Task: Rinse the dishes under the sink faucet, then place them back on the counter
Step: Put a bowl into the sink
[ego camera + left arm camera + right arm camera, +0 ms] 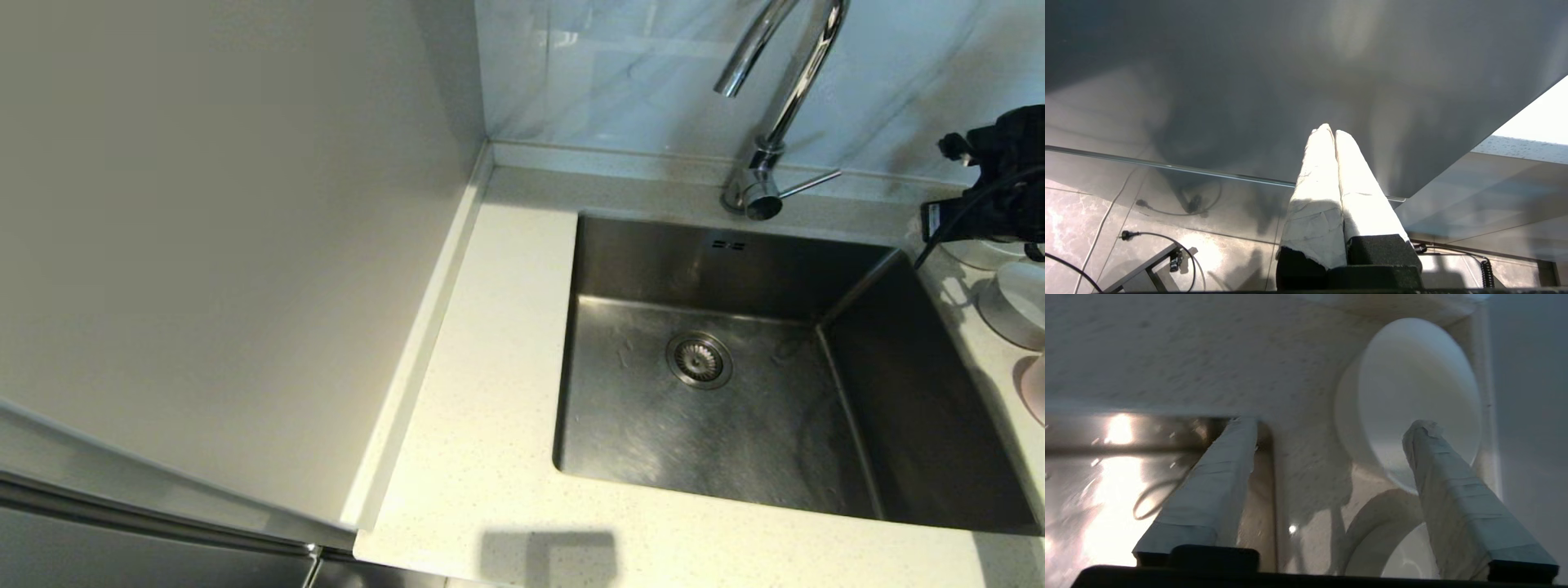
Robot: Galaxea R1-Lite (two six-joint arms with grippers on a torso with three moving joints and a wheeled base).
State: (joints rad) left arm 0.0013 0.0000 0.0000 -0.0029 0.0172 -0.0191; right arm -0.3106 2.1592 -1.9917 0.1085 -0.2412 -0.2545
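Note:
Three small bowls stand on the counter [490, 343] right of the sink [735, 408]: a white one [980, 255] at the back, a pale grey-white one [1016, 306], and a pink one [1035, 388] cut by the frame edge. My right arm's wrist [992, 175] hangs over the back bowl. In the right wrist view my right gripper [1333, 424] is open and holds nothing. One finger lies in front of the far bowl [1421, 396], the other over the sink's edge [1106, 477]. A second bowl's rim [1384, 522] shows below. The faucet [775, 98] stands behind the sink. My left gripper [1331, 131] is shut and empty, parked low beside a cabinet.
A tall pale panel [229, 245] walls off the counter's left side. Glossy wall tile [637, 73] rises behind the raised back rim. The sink's drain strainer [699, 360] sits mid-basin. Cables lie on the floor [1159, 241] below my left gripper.

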